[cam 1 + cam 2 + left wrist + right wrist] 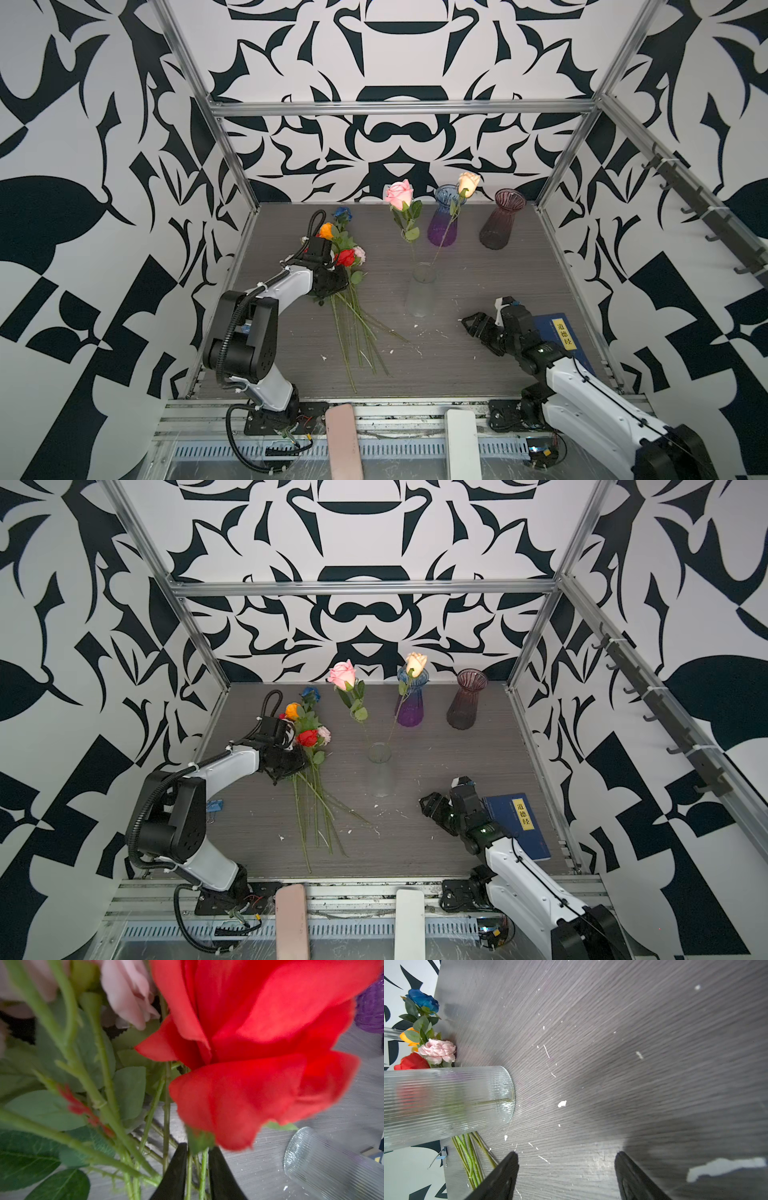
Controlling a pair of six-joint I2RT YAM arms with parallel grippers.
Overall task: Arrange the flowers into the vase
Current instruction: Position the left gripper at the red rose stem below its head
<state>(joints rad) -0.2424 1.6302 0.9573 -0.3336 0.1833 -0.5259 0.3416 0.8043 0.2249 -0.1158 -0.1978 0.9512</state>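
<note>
A clear ribbed vase [422, 291] stands mid-table with a pink rose [400, 195] and a cream rose [468, 183] standing in it. To its left a bunch of flowers lies on the table: red rose [345, 257], orange [326, 230], blue [343, 214] and a pale pink carnation [359, 253], stems [357, 332] pointing toward the front. My left gripper [197, 1147] sits on this bunch, jaws narrow and closing on two green stems just under the red rose [259, 1053]. My right gripper [469, 326] hovers low, right of the vase [436, 1103], open and empty [566, 1155].
A blue-to-purple vase [444, 220] and a dark plum vase [498, 224] stand at the back. A blue book [561, 336] lies under the right arm. A blue binder clip [214, 806] lies by the left arm. White crumbs dot the table [457, 365].
</note>
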